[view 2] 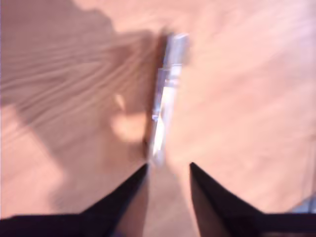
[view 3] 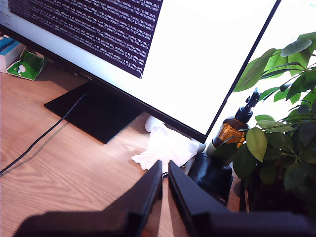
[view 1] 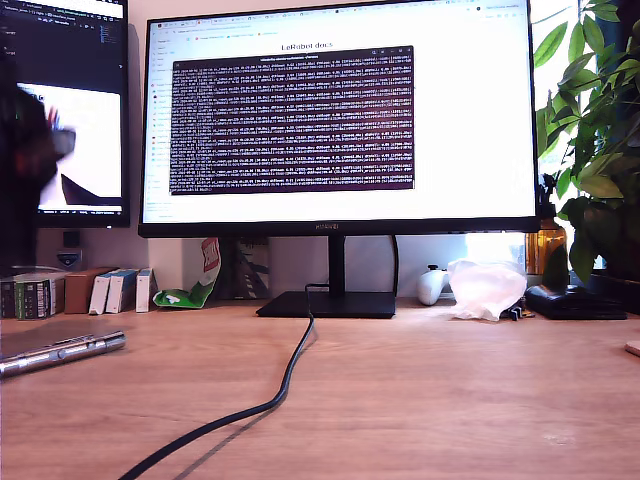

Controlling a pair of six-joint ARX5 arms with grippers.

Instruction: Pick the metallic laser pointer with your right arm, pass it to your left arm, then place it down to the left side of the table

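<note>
The metallic laser pointer (view 1: pixel 60 352) lies flat on the wooden table (view 1: pixel 420 400) near the exterior view's left edge. In the first wrist view the laser pointer (view 2: pixel 165 94) appears as a blurred silver rod on the wood, just beyond the tips of my first gripper (view 2: pixel 169 167). That gripper is open, hangs above the table and holds nothing. A blurred black arm (view 1: pixel 25 150) hangs over that spot in the exterior view. My second gripper (view 3: pixel 165 164) is shut and empty, raised and facing the monitor's lower corner, away from the pointer.
A large monitor (view 1: pixel 340 120) on a black stand (view 1: pixel 330 303) fills the back, with a black cable (view 1: pixel 290 375) trailing across the table. A crumpled white tissue (view 1: pixel 485 288), amber bottle (view 3: pixel 229 133) and plant (view 1: pixel 600 150) stand at the exterior view's right. Small boxes (view 1: pixel 100 290) line its left.
</note>
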